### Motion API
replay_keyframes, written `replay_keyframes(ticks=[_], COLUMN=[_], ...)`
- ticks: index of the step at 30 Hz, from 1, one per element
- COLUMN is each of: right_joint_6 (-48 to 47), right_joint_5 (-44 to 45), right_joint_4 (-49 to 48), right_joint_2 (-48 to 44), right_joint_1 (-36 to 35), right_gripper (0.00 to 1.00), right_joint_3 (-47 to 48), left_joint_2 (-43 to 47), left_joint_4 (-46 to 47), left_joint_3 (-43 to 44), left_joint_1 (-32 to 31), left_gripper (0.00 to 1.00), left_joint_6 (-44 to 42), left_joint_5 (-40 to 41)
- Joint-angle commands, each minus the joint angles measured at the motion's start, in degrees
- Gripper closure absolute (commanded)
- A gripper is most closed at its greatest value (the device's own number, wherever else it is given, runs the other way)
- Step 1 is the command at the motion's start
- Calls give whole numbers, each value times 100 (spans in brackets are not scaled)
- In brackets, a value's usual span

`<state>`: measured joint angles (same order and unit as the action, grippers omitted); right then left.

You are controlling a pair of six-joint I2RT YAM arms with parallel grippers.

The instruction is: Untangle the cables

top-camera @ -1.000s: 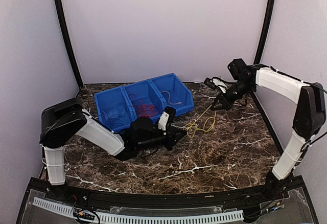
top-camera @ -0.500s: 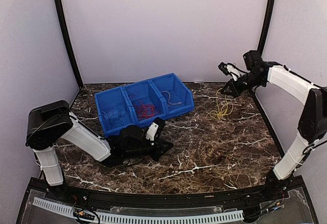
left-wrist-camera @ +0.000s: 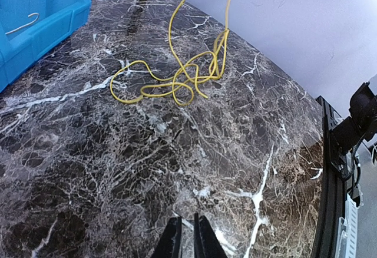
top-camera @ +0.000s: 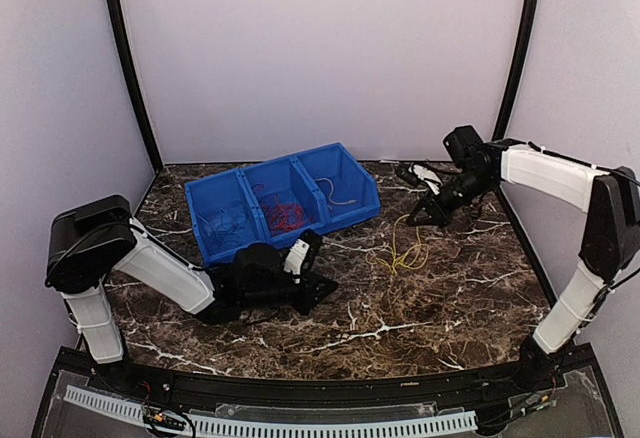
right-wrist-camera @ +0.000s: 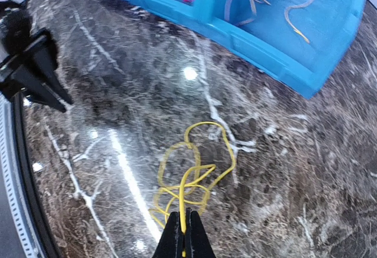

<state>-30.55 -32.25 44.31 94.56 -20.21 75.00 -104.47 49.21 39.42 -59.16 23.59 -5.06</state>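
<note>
Marble table (top-camera: 450, 303) is lying open along its near edge and through the 4 o'clock quarter. Left claw (top-camera: 323, 285) is resting low at 7 o'clock of centre, pointing toward 3, its tips barely parted and holding nothing. Yellow cable (top-camera: 405, 253) is pooling in loose loops toward 2 o'clock, with one strand rising into the right claw (top-camera: 415, 213), which is pinching it tight above the table. Bin (top-camera: 350, 213) is sitting at 11 o'clock near the far edge, red cables (top-camera: 283, 213) in its middle compartment.
</note>
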Motion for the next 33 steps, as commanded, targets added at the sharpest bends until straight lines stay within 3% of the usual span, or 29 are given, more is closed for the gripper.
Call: replay_keyframes(ticks=[1, 11, 17, 24, 33], right_joint_6=[-548, -628, -740, -722, -737], right_joint_5=[-783, 29, 487, 698, 808], right_joint_4=[588, 114, -34, -324, -564], right_joint_2=[-435, -43, -252, -307, -225], right_joint_1=[-537, -853, -836, -842, -845], right_gripper=[100, 100, 100, 100, 100], right_joint_3=[170, -538, -996, -1388, -1668], left_joint_2=[448, 591, 166, -884, -1481], left_joint_4=[-156, -641, -1247, -2187, -2021], left_joint_3=[-106, -128, 499, 1859, 2277], left_joint_1=[-17, -17, 4, 96, 310], left_gripper=[88, 62, 59, 52, 49], left_joint_6=[97, -148, 193, 675, 836], left_joint_5=[360, 515, 613, 113, -286])
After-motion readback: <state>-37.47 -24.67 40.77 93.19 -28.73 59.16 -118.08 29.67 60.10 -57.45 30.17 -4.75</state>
